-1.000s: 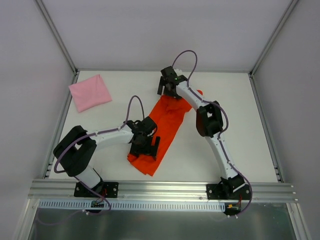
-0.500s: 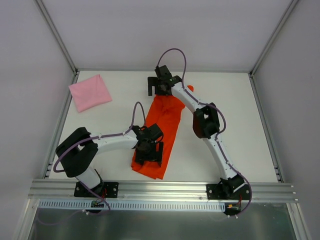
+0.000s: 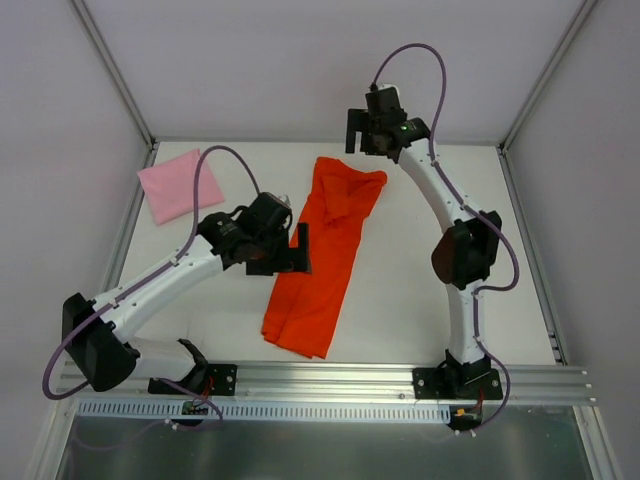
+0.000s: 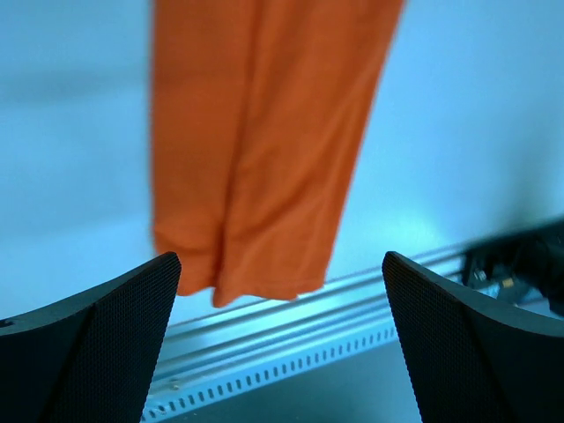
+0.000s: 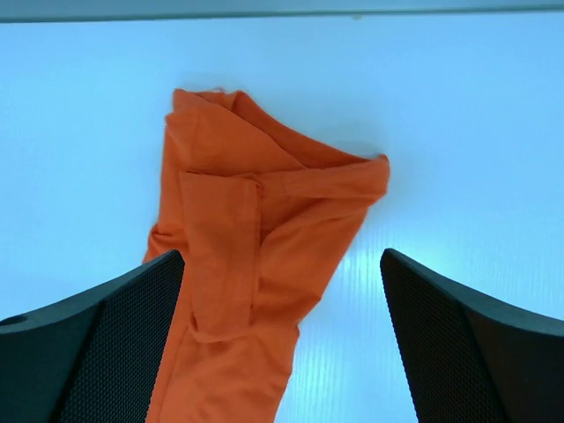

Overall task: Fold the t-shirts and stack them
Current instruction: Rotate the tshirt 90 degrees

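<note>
Seen from the top external camera, two shirts lie on the white table (image 3: 480, 250). The orange-red t-shirt (image 3: 318, 262) is a long narrow strip in the middle of the frame, running from a bunched end at the upper centre down to a flatter end at the lower centre, close to the aluminium rail (image 3: 330, 375). The pink t-shirt (image 3: 179, 185) is a small folded square at the upper left, well apart from it. There are two grippers. The left gripper (image 3: 299, 249) sits at the left edge of the orange strip about halfway along, though whether it touches the cloth cannot be told from here. The right gripper (image 3: 353, 133) is above the bunched end, near the table's far edge and apart from the cloth. In the left wrist view, the two black fingers (image 4: 88, 352) of the left gripper (image 4: 280, 264) are spread wide in the lower corners with nothing gripped. The orange-red t-shirt (image 4: 264, 150) fills the upper centre beyond them, its lower end just short of the aluminium rail (image 4: 291, 330). In the right wrist view, the fingers (image 5: 476, 344) of the right gripper (image 5: 282, 256) are likewise spread wide and empty. The crumpled end of the orange-red t-shirt (image 5: 256, 220) lies flat on the table (image 5: 458, 132), in the centre of the frame between and beyond the fingers.
</note>
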Available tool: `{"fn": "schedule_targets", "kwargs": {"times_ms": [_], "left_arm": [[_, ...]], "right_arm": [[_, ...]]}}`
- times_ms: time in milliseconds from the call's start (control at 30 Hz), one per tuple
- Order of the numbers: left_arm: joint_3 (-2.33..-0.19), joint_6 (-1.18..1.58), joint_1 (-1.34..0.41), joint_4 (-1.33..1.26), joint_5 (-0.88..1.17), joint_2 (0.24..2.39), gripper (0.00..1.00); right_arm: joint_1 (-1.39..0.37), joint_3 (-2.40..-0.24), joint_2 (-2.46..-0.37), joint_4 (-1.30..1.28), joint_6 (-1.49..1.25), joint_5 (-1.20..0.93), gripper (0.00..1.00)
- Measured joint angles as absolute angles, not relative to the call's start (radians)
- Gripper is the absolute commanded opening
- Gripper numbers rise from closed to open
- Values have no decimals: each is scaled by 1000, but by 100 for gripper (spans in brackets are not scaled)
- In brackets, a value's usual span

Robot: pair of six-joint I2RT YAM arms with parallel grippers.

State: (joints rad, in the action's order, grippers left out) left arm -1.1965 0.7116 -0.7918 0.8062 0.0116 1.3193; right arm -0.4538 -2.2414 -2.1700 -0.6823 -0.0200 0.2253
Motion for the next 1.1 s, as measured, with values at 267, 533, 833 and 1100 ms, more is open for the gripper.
{"fn": "schedule_targets", "kwargs": {"times_ms": [267,533,833,1100], "left_arm": [[-1186,641,-695,896,-71,1300,99],[-1084,644,-694,854,-61,1326,99],[-1083,631,-694,816,-53,1382,99],[-1081,589,-694,788,-17,1451,99]], "right_arm": [[-448,-2121,-2263,-680,-83,191,97],[-462,-2201,-2473,-710,-121,163,97],[-458,-2303,-2539,-724,-109,159,97],[-441,-2420,-2604,-723,-47,76,97]]}}
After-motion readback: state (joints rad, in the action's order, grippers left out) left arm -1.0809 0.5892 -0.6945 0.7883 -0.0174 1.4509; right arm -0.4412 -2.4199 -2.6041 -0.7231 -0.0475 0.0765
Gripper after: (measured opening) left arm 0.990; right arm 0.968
